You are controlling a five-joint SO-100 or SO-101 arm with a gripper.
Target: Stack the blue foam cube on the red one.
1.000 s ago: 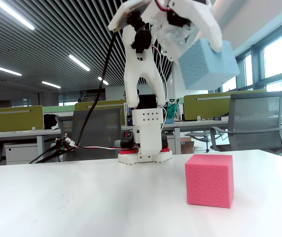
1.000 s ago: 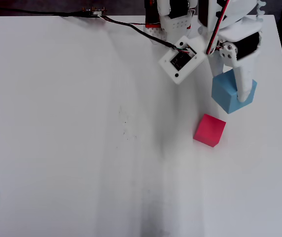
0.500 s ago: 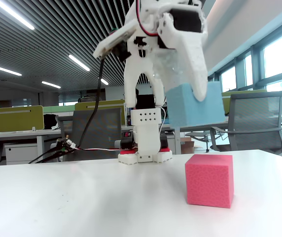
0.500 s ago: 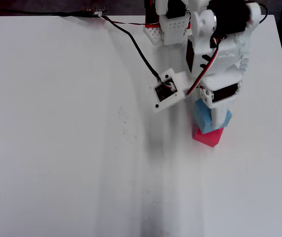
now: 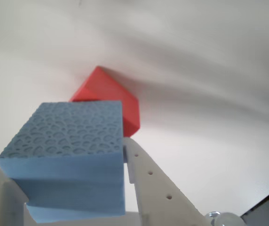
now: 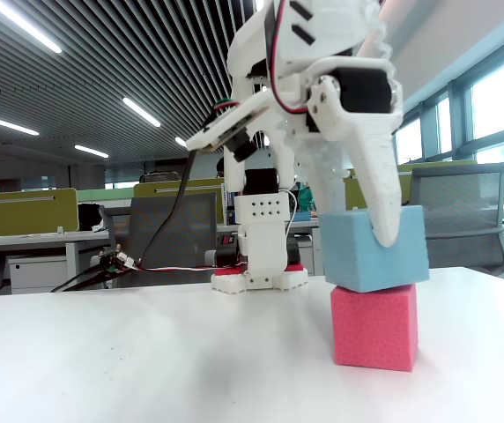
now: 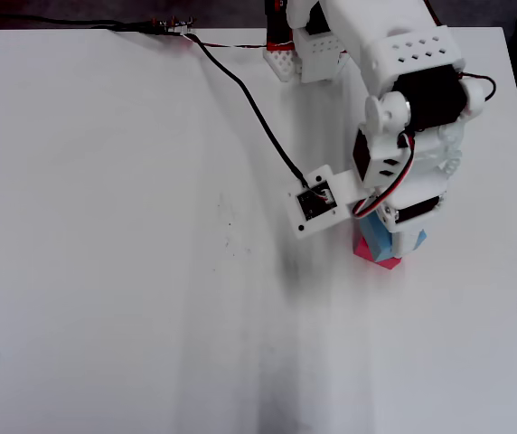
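My fingers (image 6: pixel 384 231) are clamped on the blue foam cube (image 6: pixel 374 249), which sits tilted on top of the red foam cube (image 6: pixel 374 327), touching it in the fixed view. The red cube rests on the white desk (image 6: pixel 146 361).

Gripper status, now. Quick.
Gripper: closed on the blue cube, which sits on top of the red cube in the fixed view.
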